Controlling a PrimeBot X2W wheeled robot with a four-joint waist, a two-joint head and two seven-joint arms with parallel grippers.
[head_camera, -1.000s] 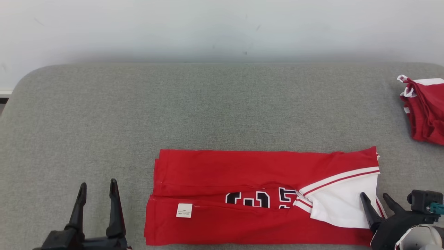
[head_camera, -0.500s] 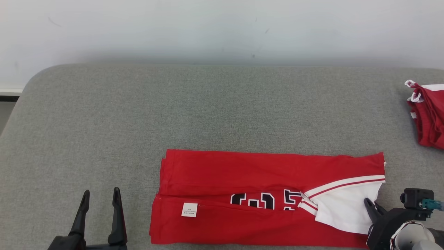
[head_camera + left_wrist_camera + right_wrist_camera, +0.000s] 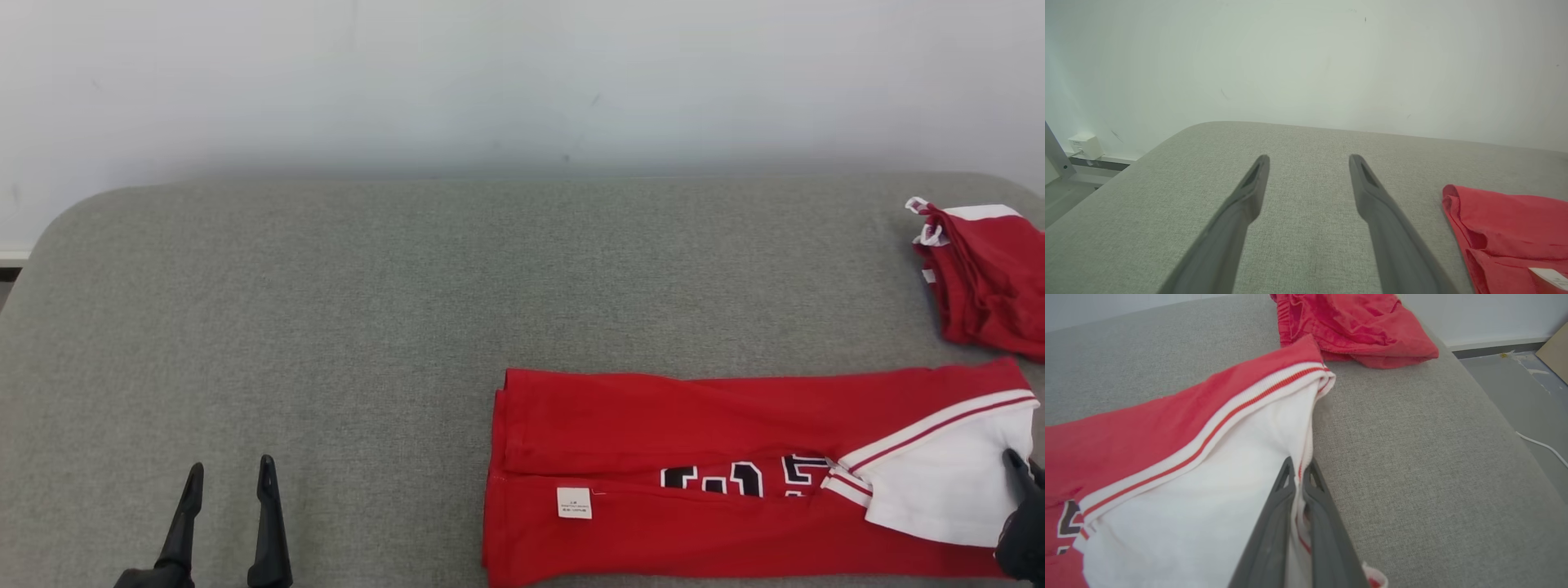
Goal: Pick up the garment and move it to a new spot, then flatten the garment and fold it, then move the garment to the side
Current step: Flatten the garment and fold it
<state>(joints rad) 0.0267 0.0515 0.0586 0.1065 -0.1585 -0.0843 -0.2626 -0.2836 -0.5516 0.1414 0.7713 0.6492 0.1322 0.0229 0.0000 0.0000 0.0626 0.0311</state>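
Note:
The garment (image 3: 694,425) is a red jersey with a white panel and black numbers, folded into a long strip at the front right of the grey padded surface (image 3: 326,327). My right gripper (image 3: 1020,469) is at its right end. In the right wrist view my right gripper (image 3: 1299,465) is shut on the white hem of the garment (image 3: 1167,457), with cloth pinched between the fingers. My left gripper (image 3: 230,478) stands open over bare surface at the front left, well left of the garment. The left wrist view shows that gripper (image 3: 1309,161) holding nothing and the garment's red end (image 3: 1502,220) at the right.
A second, crumpled red garment (image 3: 988,278) lies at the back right, just beyond the folded one's far corner; it appears in the right wrist view too (image 3: 1355,326). The surface's rounded right edge drops to the floor (image 3: 1515,396), where a white cable (image 3: 1541,445) runs. A pale wall stands behind.
My right gripper has shut on the white hem and the garment has slid right, closer to the crumpled red one. The head camera has shifted. My left gripper stays open.

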